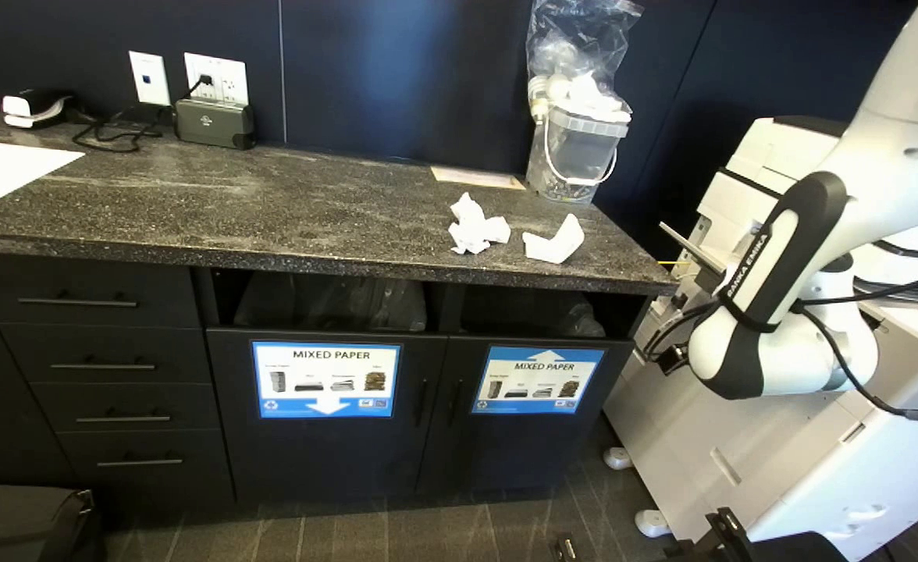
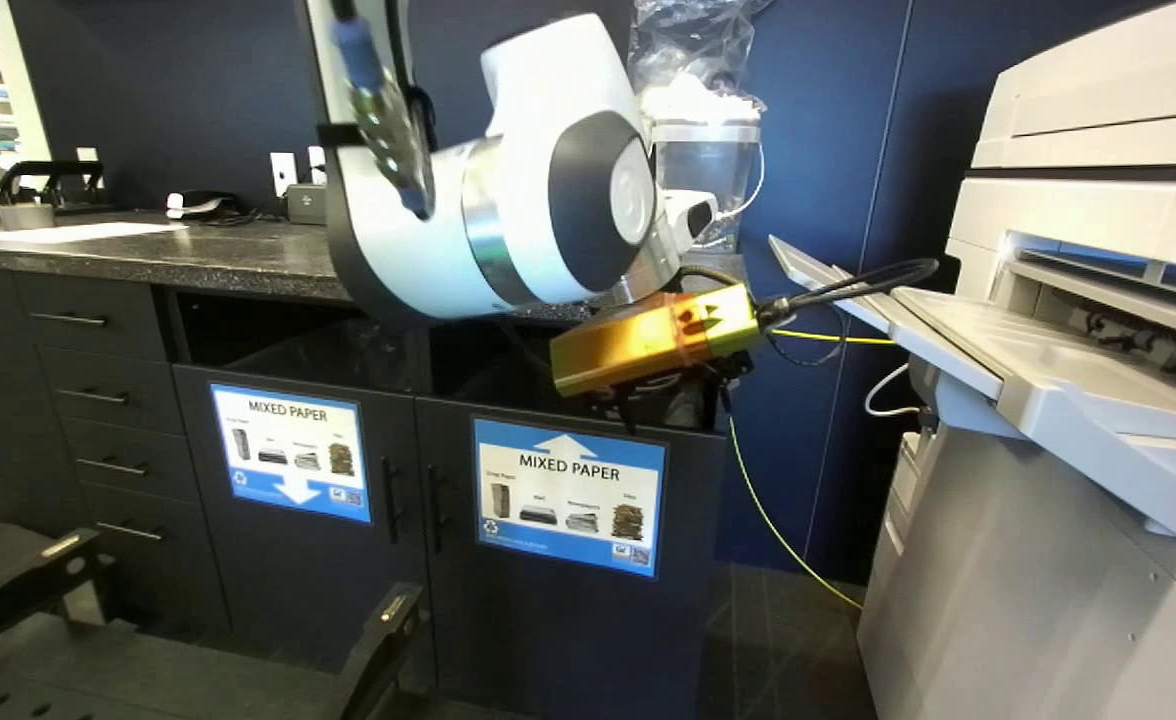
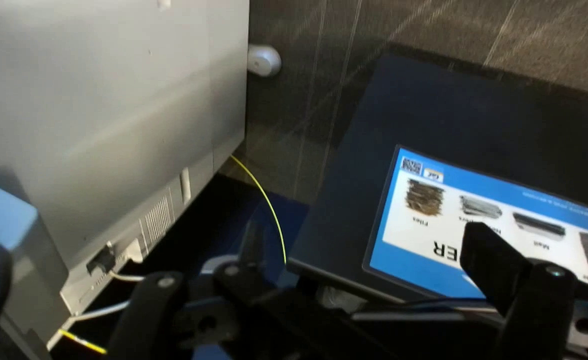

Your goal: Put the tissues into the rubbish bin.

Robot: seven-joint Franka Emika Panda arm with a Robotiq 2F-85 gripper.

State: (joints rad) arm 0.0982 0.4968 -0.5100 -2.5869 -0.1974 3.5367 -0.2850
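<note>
Two crumpled white tissues lie apart on the dark speckled counter, one on the left (image 1: 478,228) and one on the right (image 1: 556,240) near the front edge. In the exterior view holding the arm large, the tissues are hidden. Two dark rubbish bin compartments sit under the counter, the left one (image 1: 229,437) and the right one (image 1: 537,445), with open slots, plastic liners and "MIXED PAPER" signs. The right bin also shows in the wrist view (image 3: 439,110). My gripper (image 3: 366,237) is open with fingers wide apart and nothing between them. It points down beside the right bin's front.
A clear bucket (image 1: 572,152) topped by a plastic bag stands at the counter's back right. A white printer (image 2: 1078,430) stands to the right, its tray jutting out. A black cable (image 2: 758,495) hangs from the wrist's gold housing (image 2: 648,345). A chair (image 2: 163,650) is in front.
</note>
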